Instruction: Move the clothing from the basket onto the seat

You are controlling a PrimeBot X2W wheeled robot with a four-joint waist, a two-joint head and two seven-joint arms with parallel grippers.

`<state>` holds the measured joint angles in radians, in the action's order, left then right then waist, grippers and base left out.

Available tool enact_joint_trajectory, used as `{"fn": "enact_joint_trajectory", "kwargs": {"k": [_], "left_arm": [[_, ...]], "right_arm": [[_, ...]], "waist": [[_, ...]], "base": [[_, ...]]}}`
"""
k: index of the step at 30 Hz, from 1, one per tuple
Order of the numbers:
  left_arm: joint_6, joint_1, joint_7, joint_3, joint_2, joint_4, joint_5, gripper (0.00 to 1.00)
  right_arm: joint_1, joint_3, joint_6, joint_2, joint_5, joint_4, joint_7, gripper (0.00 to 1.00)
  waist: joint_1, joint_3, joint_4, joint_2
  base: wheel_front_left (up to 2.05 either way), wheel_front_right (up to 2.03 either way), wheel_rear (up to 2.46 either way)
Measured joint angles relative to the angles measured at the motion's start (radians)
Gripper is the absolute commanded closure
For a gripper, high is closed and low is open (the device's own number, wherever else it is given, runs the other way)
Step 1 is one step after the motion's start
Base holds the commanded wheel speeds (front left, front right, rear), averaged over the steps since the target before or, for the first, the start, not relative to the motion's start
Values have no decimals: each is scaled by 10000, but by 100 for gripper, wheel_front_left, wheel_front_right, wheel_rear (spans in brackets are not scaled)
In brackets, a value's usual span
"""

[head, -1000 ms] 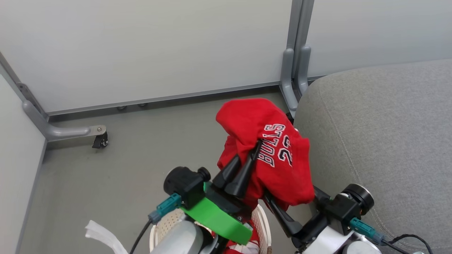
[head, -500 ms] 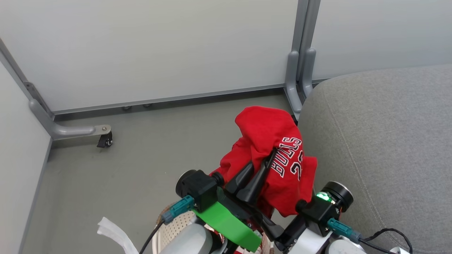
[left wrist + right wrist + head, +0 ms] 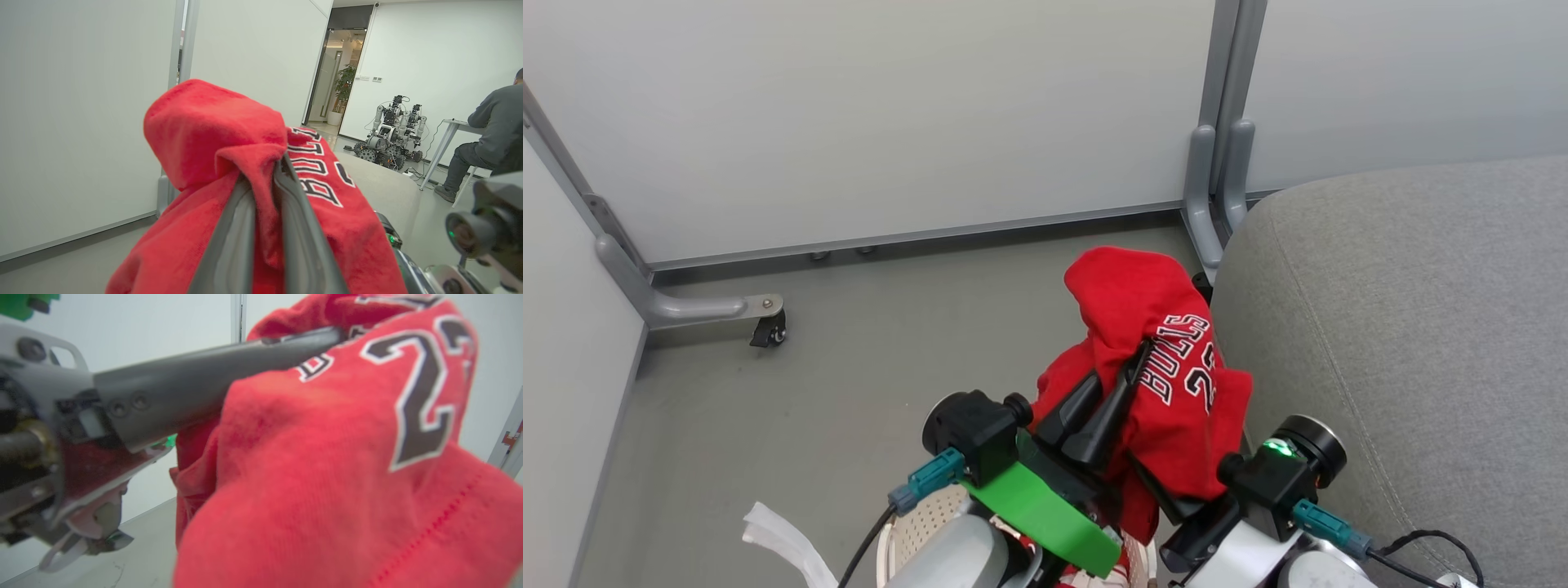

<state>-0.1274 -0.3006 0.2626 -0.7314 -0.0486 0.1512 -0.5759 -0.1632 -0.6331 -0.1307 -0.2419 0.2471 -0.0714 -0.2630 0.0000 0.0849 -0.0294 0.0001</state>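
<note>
The red "BULLS 23" jersey (image 3: 1156, 359) hangs bunched in the air, just left of the grey seat (image 3: 1413, 327). My left gripper (image 3: 1139, 353) is shut on a fold of it; the left wrist view shows the cloth pinched between the two fingers (image 3: 263, 171). One dark finger (image 3: 1170, 498) of my right gripper runs up under the jersey, its tips hidden by cloth. The jersey (image 3: 327, 477) covers most of the right wrist view. Below my arms sits the cream perforated basket (image 3: 919, 518), with a bit of the red white-trimmed piece (image 3: 1086, 576) in it.
Grey partition walls stand behind, with a post foot (image 3: 1205, 212) at the seat's corner and a castered foot (image 3: 766, 327) on the left floor. A white strip (image 3: 776, 543) lies by the basket. Far off, a person (image 3: 490, 130) sits at a table near parked robots (image 3: 392, 130).
The camera has shifted a little. My right gripper has drawn in closer under the jersey, towards the left gripper. The left gripper still holds the jersey aloft.
</note>
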Motion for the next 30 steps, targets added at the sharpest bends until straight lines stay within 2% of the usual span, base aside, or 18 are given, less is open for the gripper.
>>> {"fn": "enact_joint_trajectory", "kwargs": {"k": [21, 22, 23, 24, 30], "left_arm": [[-2, 141, 0, 153, 0, 61, 10, 100], [-2, 141, 0, 182, 0, 65, 54, 69], [-2, 141, 0, 226, 0, 65, 82, 25], [-2, 141, 0, 261, 0, 69, 109, 0], [-2, 140, 0, 525, -65, 290, 380, 0]], "right_arm": [[297, 209, 0, -23, 12, 221, 0, 100], [297, 221, 0, -23, -4, 228, 0, 100], [297, 238, 0, -23, -21, 238, 0, 100], [296, 253, 0, -21, -33, 245, 0, 100], [299, 633, 0, 90, -165, 393, 0, 100]], "waist": [[0, 152, -5, 0], [0, 143, 3, 0], [0, 134, 10, 0], [0, 127, 16, 0], [0, 81, 51, 0]], "base": [[0, 0, 0], [0, 0, 0], [0, 0, 0], [0, 0, 0], [0, 0, 0]]}}
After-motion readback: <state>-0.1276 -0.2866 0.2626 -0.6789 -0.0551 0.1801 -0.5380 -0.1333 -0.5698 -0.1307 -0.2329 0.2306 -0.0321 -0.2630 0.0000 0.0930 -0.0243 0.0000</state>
